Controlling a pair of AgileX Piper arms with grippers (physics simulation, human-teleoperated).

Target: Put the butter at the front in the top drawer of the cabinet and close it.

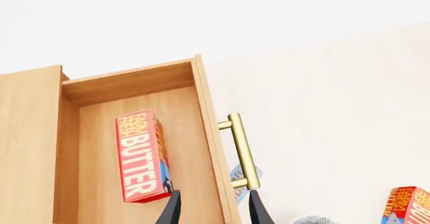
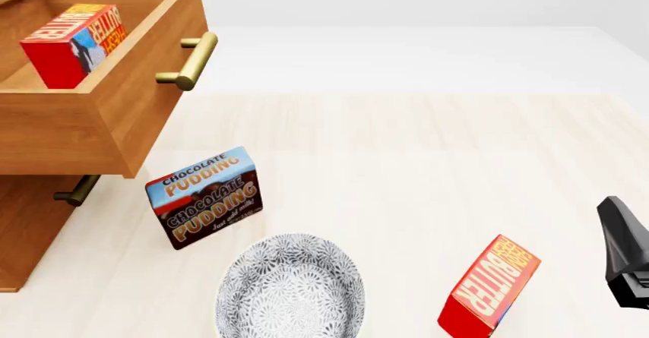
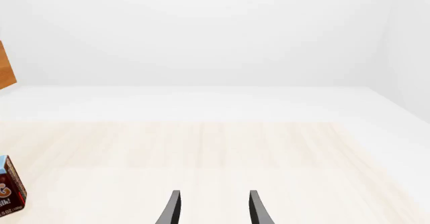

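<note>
The cabinet's (image 2: 26,224) top drawer (image 2: 142,121) is pulled open, its brass handle (image 2: 191,61) pointing out over the table. One butter carton (image 2: 71,43) lies inside it, also in the left wrist view (image 1: 141,156). A second butter carton (image 2: 489,286) stands tilted on the table at the front right. My left gripper (image 1: 213,209) hovers open over the drawer's front wall (image 1: 209,123), one finger above the carton's end, the other by the handle (image 1: 243,151). Open and holding nothing, my right gripper (image 2: 615,224) sits at the right edge, right of the table carton.
A chocolate pudding box (image 2: 208,196) stands below the open drawer, beside the lower drawer's handle (image 2: 76,191). A patterned grey bowl (image 2: 289,289) sits at the front centre. The right wrist view shows my right gripper (image 3: 211,209) over bare tabletop and the pudding box's corner (image 3: 8,186).
</note>
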